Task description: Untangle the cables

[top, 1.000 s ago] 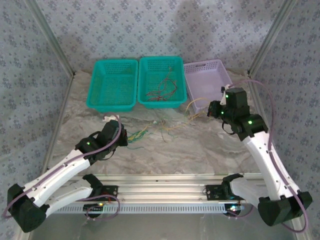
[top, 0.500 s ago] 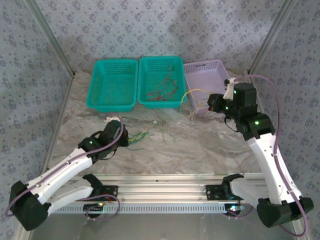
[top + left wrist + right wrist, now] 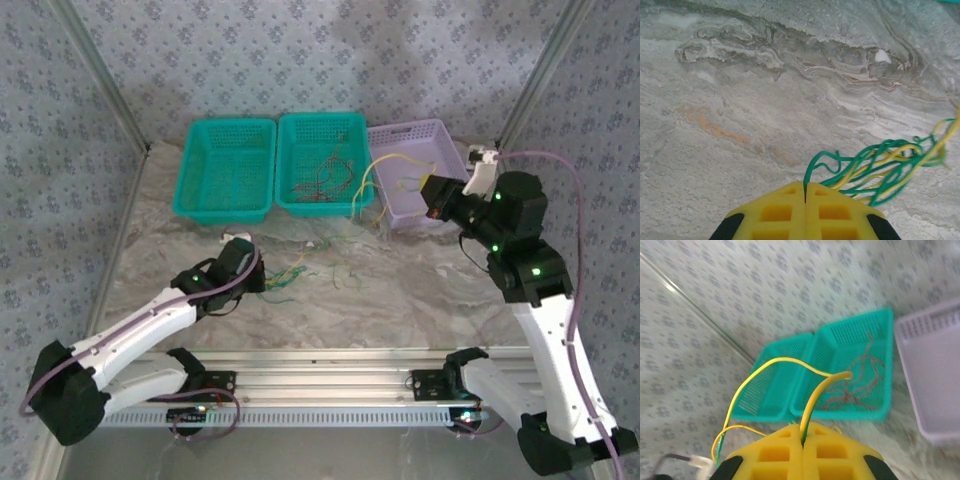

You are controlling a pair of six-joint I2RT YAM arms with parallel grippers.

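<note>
1. Pulling apart looks like the step in hand: left hand (image 3: 805, 186) pressed together on a green strand of the green-yellow bundle (image 3: 890, 167), low on the surface (image 3: 740, 100), near-left of the middle teal basket (image 3: 322, 122);
2. right hand (image 3: 801, 434) clamped on a yellow cable (image 3: 812, 390), held up to the right of that basket, above the lilac basket (image 3: 415, 140); cable arcs back toward the teal basket's right rim;
3. red cables (image 3: 322, 182) lie inside that basket; loose strands (image 3: 335, 262) on the surface just in front of it;
4. risks: thin strand slips from a pinch if tension jumps; yellow loop snags the rim and drags the basket; knot tightens if both hands share one strand, can't tell whether they do.
</note>
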